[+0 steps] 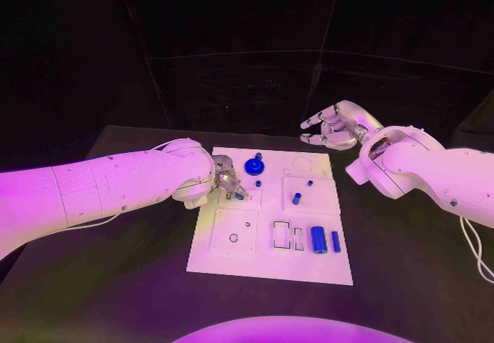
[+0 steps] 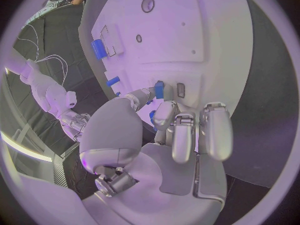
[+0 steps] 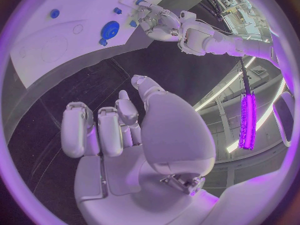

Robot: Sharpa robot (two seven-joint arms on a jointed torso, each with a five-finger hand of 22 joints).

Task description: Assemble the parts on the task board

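The white task board (image 1: 270,261) lies in the middle of the black table. My left hand (image 1: 225,180) hovers over the board's far left part and pinches a small blue part (image 1: 239,194) between thumb and a finger. In the left wrist view that blue part (image 2: 159,89) hangs close beside a small rectangular slot (image 2: 180,89). A blue gear (image 1: 254,168) sits on the board just beyond the left hand. My right hand (image 1: 335,127) is raised past the board's far right corner, fingers apart and holding nothing; the right wrist view shows this hand (image 3: 119,130) empty too.
A blue cylinder (image 1: 318,239) and a thin blue bar (image 1: 335,241) lie on the board's near right, beside rectangular slots (image 1: 281,236). Two short blue pegs (image 1: 296,199) (image 1: 310,182) stand in the right middle panel. Bare black table surrounds the board.
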